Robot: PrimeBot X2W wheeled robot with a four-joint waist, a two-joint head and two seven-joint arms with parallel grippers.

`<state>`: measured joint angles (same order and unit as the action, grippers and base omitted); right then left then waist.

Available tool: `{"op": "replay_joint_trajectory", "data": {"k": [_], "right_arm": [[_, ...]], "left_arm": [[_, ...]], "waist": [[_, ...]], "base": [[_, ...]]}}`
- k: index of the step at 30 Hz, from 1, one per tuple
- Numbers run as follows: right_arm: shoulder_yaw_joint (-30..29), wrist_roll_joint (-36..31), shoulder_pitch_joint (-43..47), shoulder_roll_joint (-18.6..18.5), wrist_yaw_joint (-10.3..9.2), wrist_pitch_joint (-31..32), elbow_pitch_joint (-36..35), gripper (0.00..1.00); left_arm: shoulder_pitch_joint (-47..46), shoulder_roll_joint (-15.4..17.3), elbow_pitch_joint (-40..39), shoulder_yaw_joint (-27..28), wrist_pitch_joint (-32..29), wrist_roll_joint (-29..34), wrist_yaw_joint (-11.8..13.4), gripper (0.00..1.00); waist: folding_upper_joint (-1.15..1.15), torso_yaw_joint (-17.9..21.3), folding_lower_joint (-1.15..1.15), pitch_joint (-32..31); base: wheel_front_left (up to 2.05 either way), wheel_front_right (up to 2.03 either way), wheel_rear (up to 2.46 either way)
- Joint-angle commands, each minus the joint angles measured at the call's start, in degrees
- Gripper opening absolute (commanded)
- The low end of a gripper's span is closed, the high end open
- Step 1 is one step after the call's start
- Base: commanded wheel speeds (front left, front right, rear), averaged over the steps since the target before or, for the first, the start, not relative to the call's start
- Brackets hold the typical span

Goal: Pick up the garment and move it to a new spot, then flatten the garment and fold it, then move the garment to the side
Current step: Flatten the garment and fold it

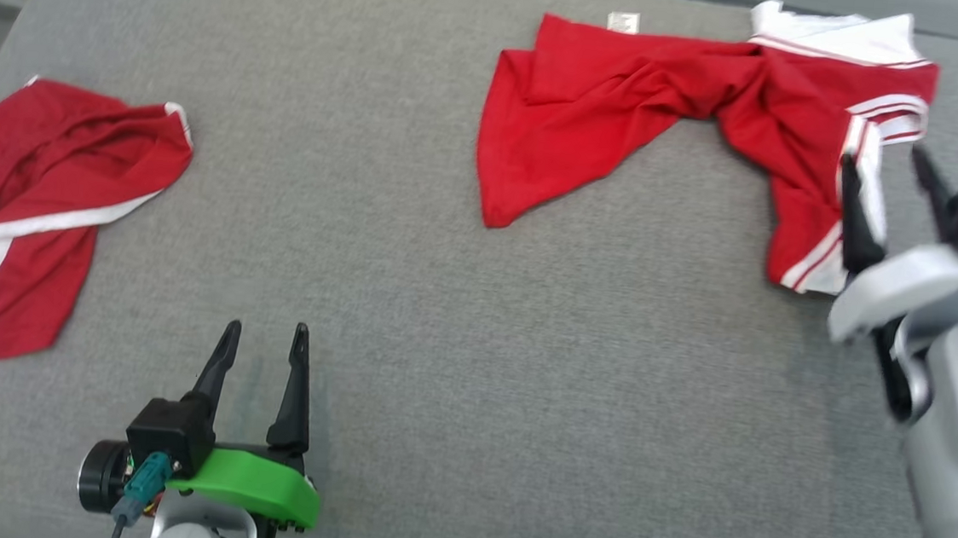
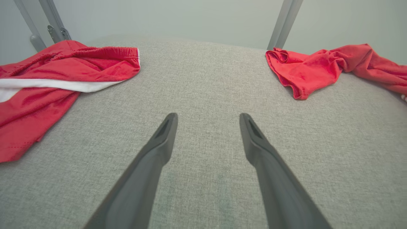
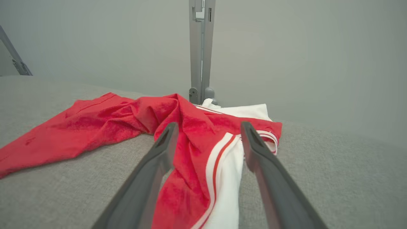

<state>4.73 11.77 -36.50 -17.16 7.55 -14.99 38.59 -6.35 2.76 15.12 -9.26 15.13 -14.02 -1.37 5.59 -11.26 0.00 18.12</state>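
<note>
We judge the red jersey (image 1: 629, 101) soft, light, floppy; we'd pinch its striped edge (image 3: 219, 165); right pincer (image 1: 891, 194) gapes wide over it; left pincer (image 1: 265, 336) wide, empty.

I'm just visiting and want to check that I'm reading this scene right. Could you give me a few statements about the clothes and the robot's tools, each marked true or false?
1. A left garment and a right garment, both red and white, lie on the grey surface. True.
2. The left tool is clamped on the left garment. False: it is open over bare grey surface, apart from that garment.
3. The right garment is neatly folded. False: it lies crumpled and twisted.
4. The right tool is open over the right garment's striped white edge. True.
</note>
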Motion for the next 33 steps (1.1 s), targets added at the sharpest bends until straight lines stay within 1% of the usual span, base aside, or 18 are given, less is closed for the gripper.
{"op": "replay_joint_trajectory", "data": {"k": [1, 4, 7, 12, 16, 21, 30, 31, 32, 33], "right_arm": [[-0.47, -0.40, 2.59, 0.90, -0.11, -0.09, -0.60, 1.00], [-1.35, -0.68, 8.70, 3.20, -0.12, -0.09, -2.82, 1.00], [-2.08, -0.41, 13.61, 5.04, -0.11, -0.09, -3.45, 1.00], [-3.67, -0.09, 16.64, 5.95, -0.11, -0.10, -3.74, 1.00], [-4.87, 0.97, 14.62, 6.37, -0.11, -0.10, -3.68, 1.00], [-4.49, 2.53, 10.98, 6.17, -0.11, -0.10, -2.88, 1.00], [-3.55, 6.73, 4.13, 5.45, -0.11, -0.10, 5.12, 1.00], [-3.41, 7.35, 3.51, 5.42, -0.11, -0.10, 5.72, 0.89], [-3.27, 7.54, 3.13, 5.36, -0.11, -0.09, 6.27, 0.71], [-2.98, 7.58, 2.76, 5.26, -0.11, -0.10, 6.68, 0.31]], "left_arm": [[1.18, 0.22, 0.24, 0.29, 0.04, 0.45, -0.19, 1.00], [2.45, 0.25, 0.69, 1.01, 0.04, 0.78, -0.52, 1.00], [3.32, 0.22, 0.86, 1.15, 0.04, 1.03, -0.74, 1.00], [3.44, 0.22, 0.91, 0.87, 0.04, 1.25, -1.19, 1.00], [2.37, 0.22, 0.78, 0.58, 0.04, 1.23, -1.15, 1.00], [0.97, 0.23, 0.85, -0.20, 0.04, 1.06, -1.15, 1.00], [-0.94, 0.22, 1.04, -1.65, 0.04, 0.89, -1.28, 1.00], [-1.15, 0.22, 0.95, -1.71, 0.04, 0.86, -1.29, 1.00], [-1.29, 0.21, 0.86, -1.76, 0.04, 0.86, -1.31, 1.00], [-1.32, 0.22, 0.82, -1.77, 0.04, 0.86, -1.33, 1.00]], "waist": [[-0.01, 5.27, 0.00, -5.36], [-0.01, 6.37, 0.00, -6.73], [-0.01, 6.94, 0.00, -7.31], [-0.01, 6.71, 0.00, -6.35], [-0.01, 5.99, 0.00, -4.52], [-0.01, 4.77, 0.00, -2.06], [-0.01, 2.20, 0.00, 0.90], [-0.01, 2.02, 0.00, 1.18], [-0.01, 1.85, 0.00, 1.38], [-0.01, 1.74, 0.00, 1.53]], "base": [[0.00, 0.00, 0.00], [0.00, 0.00, 0.00], [0.00, 0.00, 0.00], [0.00, 0.00, 0.00], [0.00, 0.00, 0.00], [0.00, 0.00, 0.00], [0.00, 0.00, 0.00], [0.00, 0.00, 0.00], [0.00, 0.00, 0.00], [0.00, 0.00, 0.00]]}}
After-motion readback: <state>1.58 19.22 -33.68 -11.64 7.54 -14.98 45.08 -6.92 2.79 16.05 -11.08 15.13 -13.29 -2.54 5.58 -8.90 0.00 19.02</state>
